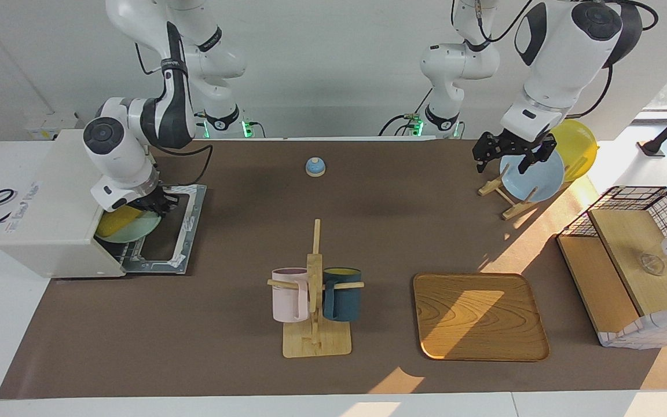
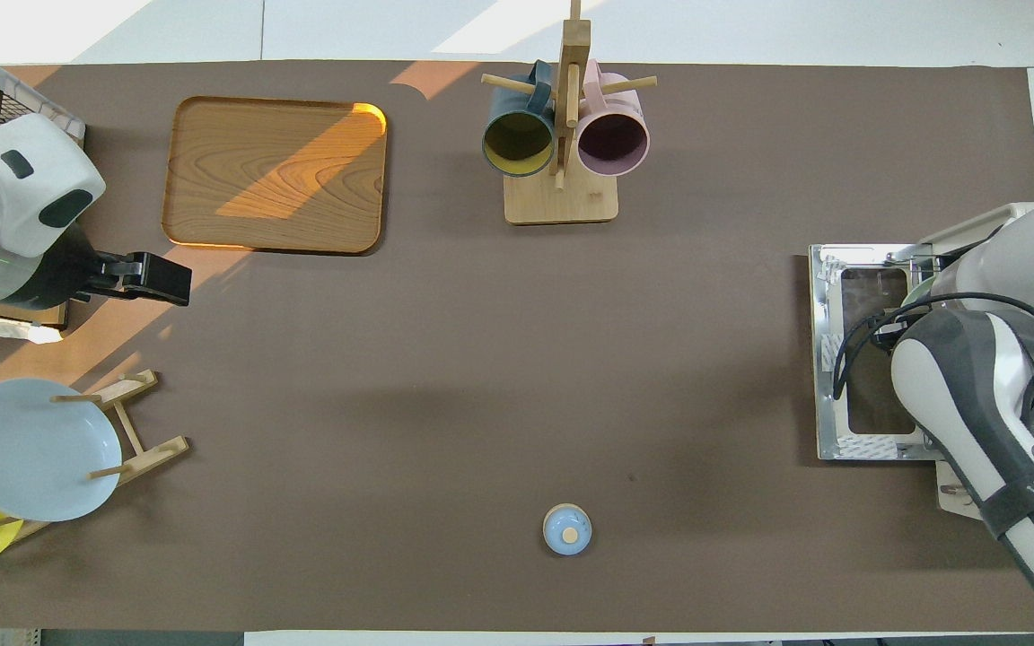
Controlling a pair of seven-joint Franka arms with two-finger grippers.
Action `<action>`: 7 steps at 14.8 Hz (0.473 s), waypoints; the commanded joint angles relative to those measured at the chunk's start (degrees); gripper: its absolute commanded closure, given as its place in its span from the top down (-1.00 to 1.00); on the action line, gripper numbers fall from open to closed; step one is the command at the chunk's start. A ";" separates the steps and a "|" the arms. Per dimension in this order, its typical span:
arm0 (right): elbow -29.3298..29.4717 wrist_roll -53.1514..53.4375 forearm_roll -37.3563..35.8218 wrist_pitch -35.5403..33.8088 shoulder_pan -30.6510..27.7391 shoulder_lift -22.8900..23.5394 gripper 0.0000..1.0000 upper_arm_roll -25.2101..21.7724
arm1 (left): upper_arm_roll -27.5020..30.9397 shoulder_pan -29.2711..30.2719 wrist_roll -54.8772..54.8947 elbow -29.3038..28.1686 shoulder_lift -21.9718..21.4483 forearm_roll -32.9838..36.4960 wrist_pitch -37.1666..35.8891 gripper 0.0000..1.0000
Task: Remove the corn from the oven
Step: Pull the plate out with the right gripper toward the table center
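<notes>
The white oven (image 1: 50,220) stands at the right arm's end of the table, its door (image 1: 187,229) folded down flat on the mat. In its mouth the yellow corn (image 1: 114,223) lies on a pale green plate (image 1: 139,230). My right gripper (image 1: 157,207) is at the oven's mouth, just over the plate's edge, and its wrist hides the fingers. In the overhead view the right arm covers the oven's mouth; only the door (image 2: 858,269) and a sliver of the plate (image 2: 916,287) show. My left gripper (image 1: 504,159) waits open and empty over the mat between the plate rack and the wooden tray.
A plate rack holds a blue plate (image 1: 533,174) and a yellow plate (image 1: 576,145) at the left arm's end. A wire-mesh wooden box (image 1: 634,260), a wooden tray (image 1: 478,315), a mug stand (image 1: 313,289) with two mugs and a small blue bell (image 1: 315,167) stand on the mat.
</notes>
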 commanded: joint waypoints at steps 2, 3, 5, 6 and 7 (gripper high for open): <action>3.10 0.16 -1.48 -3.37 8.10 0.29 -1.00 0.30 | -0.06 0.15 0.24 -0.85 -1.16 0.81 -0.18 1.00; 4.85 2.69 -1.48 -4.95 10.82 0.81 -1.00 0.21 | -0.06 -0.03 0.24 -0.93 -1.16 0.81 -0.18 1.00; 9.06 10.24 -3.22 -9.16 17.32 2.04 -1.00 0.39 | -0.06 -0.03 0.15 -0.85 -1.16 0.81 -0.35 1.00; 10.74 13.41 -3.76 -10.66 20.14 2.57 -1.00 0.39 | -0.14 -0.20 0.15 -0.85 -1.16 0.81 -0.10 1.00; 13.02 16.31 -3.85 -12.51 23.04 3.97 -1.00 0.48 | -0.06 -0.38 0.15 -0.93 -1.16 0.81 0.08 1.00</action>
